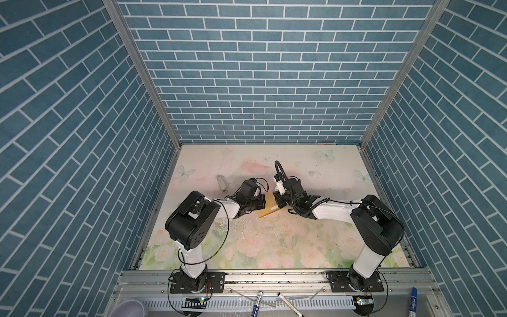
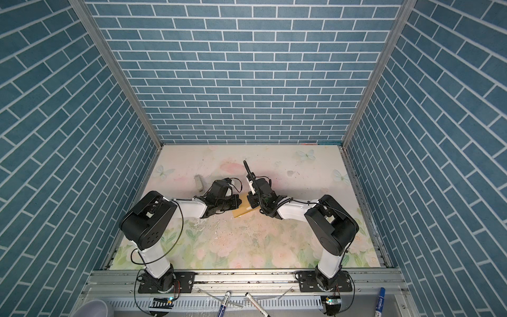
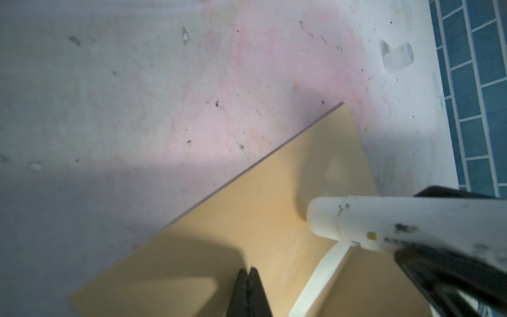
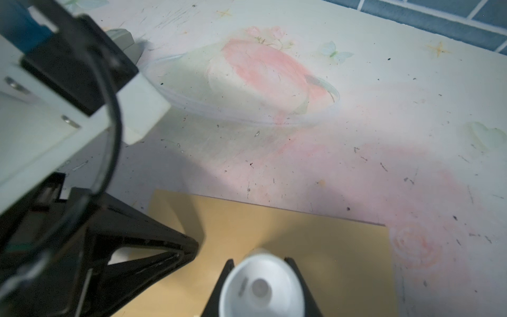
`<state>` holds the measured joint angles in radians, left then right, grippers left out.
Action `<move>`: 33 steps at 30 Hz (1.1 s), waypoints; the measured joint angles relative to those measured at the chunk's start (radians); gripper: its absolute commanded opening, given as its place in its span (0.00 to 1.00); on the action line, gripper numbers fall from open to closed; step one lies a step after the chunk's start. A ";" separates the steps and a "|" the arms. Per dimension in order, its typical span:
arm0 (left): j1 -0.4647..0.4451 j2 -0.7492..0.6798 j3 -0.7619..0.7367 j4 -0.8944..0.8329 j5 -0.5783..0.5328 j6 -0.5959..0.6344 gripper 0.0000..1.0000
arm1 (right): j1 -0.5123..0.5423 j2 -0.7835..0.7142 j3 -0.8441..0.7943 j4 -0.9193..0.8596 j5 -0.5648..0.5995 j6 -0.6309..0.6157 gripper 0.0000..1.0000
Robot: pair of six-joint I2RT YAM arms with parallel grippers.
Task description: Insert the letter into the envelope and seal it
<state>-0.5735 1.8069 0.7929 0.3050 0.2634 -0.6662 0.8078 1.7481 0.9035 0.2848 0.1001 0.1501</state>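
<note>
The mustard-yellow envelope [image 1: 269, 209] [image 2: 243, 210] lies flat on the floral table between both arms. In the wrist views the envelope [image 3: 247, 205] [image 4: 315, 233] fills the near field. A pale cream strip [image 3: 321, 277] lies along it; I cannot tell whether this is the letter's edge. My left gripper [image 1: 262, 202] [image 2: 237, 202] [image 3: 248, 270] is shut, its tips over the envelope's surface with nothing seen between them. My right gripper [image 1: 279, 202] [image 2: 251, 202] [image 4: 259, 262] is shut on a white glue stick [image 3: 356, 222] [image 4: 260, 285], whose tip rests on the envelope.
A clear cap [image 3: 397, 57] [image 1: 311, 173] lies on the table towards the back right. A small grey-white object [image 1: 221, 184] [image 2: 199, 183] lies behind the left arm. Blue brick walls enclose three sides. Markers [image 1: 256, 302] and a cup [image 1: 129, 308] sit beyond the front rail.
</note>
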 measured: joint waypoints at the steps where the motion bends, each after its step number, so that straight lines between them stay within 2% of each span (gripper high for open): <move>1: 0.000 0.000 -0.001 0.001 -0.001 0.000 0.00 | 0.002 0.005 0.003 -0.003 0.002 -0.002 0.00; 33: -0.001 0.000 -0.021 0.042 -0.039 -0.001 0.00 | 0.004 0.013 0.031 -0.098 0.075 -0.027 0.00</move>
<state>-0.5743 1.8069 0.7715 0.3473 0.2245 -0.6674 0.8120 1.7611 0.9340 0.1871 0.1753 0.1226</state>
